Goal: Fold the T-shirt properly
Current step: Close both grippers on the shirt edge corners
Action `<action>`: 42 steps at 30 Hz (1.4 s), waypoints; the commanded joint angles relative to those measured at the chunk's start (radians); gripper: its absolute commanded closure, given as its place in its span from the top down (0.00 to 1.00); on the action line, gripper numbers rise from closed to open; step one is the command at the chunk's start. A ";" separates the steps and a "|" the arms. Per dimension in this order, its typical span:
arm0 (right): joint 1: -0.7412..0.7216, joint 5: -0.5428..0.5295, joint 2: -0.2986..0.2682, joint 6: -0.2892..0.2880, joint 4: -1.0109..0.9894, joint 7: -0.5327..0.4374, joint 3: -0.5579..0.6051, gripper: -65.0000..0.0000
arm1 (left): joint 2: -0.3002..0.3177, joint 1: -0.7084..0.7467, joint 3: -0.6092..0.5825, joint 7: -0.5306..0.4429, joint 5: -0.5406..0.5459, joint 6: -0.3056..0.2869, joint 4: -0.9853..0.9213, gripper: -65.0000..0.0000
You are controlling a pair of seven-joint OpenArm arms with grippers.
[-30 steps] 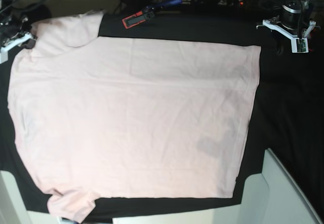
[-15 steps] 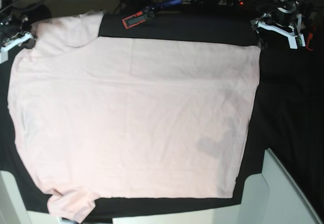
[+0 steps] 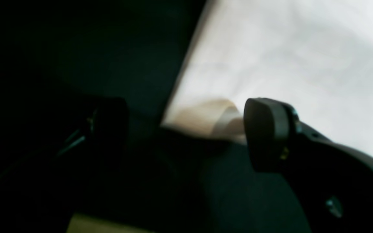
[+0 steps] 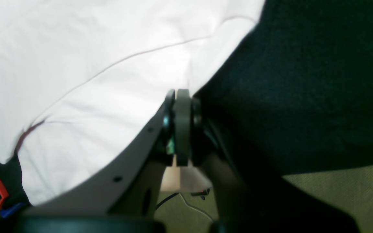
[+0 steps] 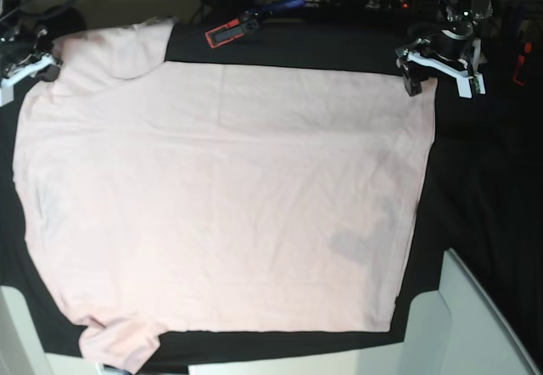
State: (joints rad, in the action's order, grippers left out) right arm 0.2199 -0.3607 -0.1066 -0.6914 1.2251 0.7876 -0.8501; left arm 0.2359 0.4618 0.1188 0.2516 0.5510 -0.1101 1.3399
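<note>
The pale pink T-shirt [image 5: 221,197] lies spread flat, plain side up, on the black cloth [image 5: 484,180]. One sleeve [image 5: 119,345] points toward the front edge and the other lies at the far left. My left gripper [image 5: 437,81] hovers open at the shirt's far right corner. In the left wrist view that corner [image 3: 206,118] sits between the spread fingers [image 3: 265,132] of the left gripper [image 3: 186,132]. My right gripper [image 5: 30,65] is shut at the shirt's far left edge. Its tips [image 4: 181,97] meet at the border of the T-shirt [image 4: 92,81], and I cannot tell whether fabric is pinched.
A red and black device [image 5: 227,32] and a blue-handled tool [image 5: 276,6] lie at the far edge of the cloth. Cables and a power strip [image 5: 365,2] run behind them. A white panel [image 5: 475,324] rises at the front right. A small red part [image 5: 517,59] hangs at the far right.
My left gripper has moved left from the far right to the shirt's far right corner, and its jaws have opened. The right gripper and the shirt have not moved.
</note>
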 commanded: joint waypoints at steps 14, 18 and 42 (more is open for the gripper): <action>0.002 -0.008 -0.012 -0.007 0.011 -0.004 -0.002 0.00 | 0.010 -0.062 -0.152 0.012 0.005 0.000 -0.032 0.76; 0.002 -0.008 -0.012 -0.007 0.011 -0.004 -0.002 0.00 | 0.010 -0.054 -0.147 0.012 0.007 0.000 -0.032 0.35; 0.002 -0.004 -0.012 -0.007 0.011 -0.004 -0.001 0.00 | 0.020 0.030 -0.024 0.013 0.005 0.000 0.056 0.11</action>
State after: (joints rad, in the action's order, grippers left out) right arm 0.2199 -0.3607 -0.1062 -0.6914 1.2251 0.7876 -0.8501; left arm 0.2398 0.4877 0.0887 0.2768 0.5579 -0.1173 1.3808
